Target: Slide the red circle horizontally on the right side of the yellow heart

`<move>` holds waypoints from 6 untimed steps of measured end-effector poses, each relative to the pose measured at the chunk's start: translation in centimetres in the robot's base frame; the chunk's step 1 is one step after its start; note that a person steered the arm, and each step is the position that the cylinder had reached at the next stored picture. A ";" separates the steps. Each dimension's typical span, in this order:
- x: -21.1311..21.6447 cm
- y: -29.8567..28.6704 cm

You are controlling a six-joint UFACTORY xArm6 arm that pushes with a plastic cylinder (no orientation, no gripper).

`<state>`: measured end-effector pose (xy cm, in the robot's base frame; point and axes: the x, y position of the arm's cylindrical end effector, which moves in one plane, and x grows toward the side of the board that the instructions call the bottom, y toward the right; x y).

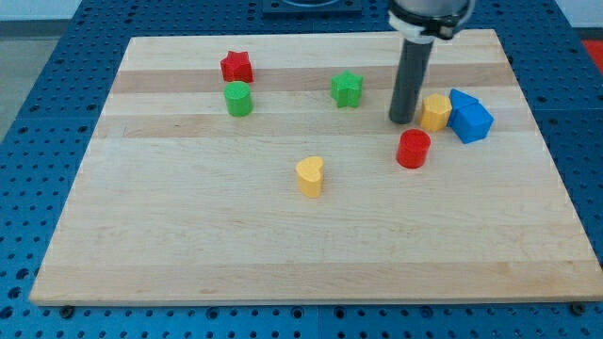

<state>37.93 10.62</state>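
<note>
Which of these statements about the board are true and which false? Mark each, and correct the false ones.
1. The red circle lies to the view's right of the yellow heart. True.
2. My tip is touching the yellow heart. False: it stands well apart from it, just above the red circle and left of the yellow block.
3. Two green blocks are on the board. True: a green cylinder and a green star.
4. The red star sits at the view's bottom right. False: it is near the top left.
5. The blue blocks lie left of the green star. False: they are far to its right.
</note>
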 end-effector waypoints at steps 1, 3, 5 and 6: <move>0.1 -3.2; 1.4 -2.2; 1.7 1.3; 3.1 2.4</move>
